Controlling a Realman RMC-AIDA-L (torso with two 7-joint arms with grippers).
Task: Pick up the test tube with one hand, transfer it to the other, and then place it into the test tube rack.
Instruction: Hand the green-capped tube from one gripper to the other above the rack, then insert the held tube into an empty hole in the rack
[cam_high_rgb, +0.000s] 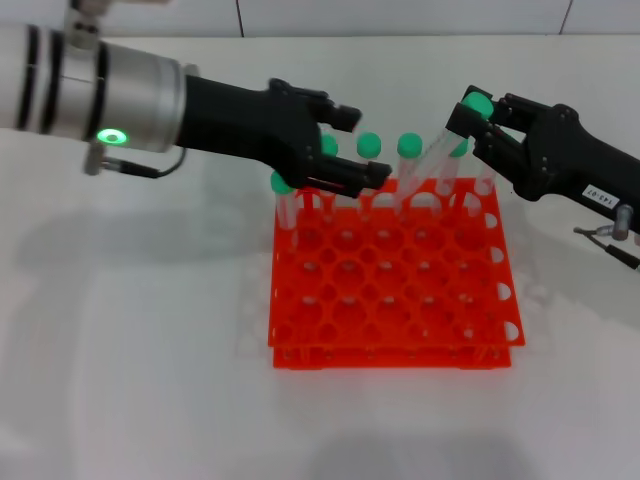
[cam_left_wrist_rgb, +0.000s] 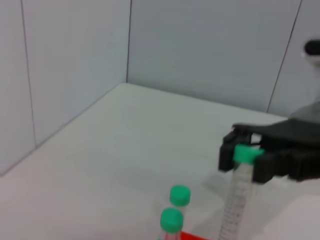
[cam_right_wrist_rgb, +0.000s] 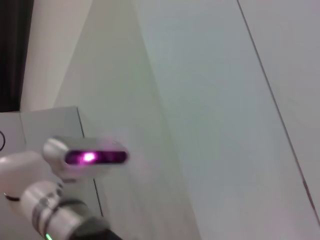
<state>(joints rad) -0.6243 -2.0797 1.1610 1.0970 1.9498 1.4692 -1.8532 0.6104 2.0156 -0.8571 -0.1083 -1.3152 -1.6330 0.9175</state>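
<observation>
Head view: handoff looks done, right gripper (cam_high_rgb: 470, 112) is clamped on the test tube (cam_high_rgb: 440, 150) above the rack (cam_high_rgb: 390, 290)'s far edge; left gripper (cam_high_rgb: 350, 145) hovers open nearby. Only slotting it remains.

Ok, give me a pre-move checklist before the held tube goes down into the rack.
1. Right gripper shut on the test tube at its green cap: ok.
2. Tube bottom over a rack hole: cannot tell; it sits at the back row of the test tube rack, tilted.
3. Tube upright: not ok, it leans.
4. Left gripper let go of the tube: ok, open and apart from it.
5. Left gripper out of the way: not ok, it hangs over the back-row tubes.
</observation>
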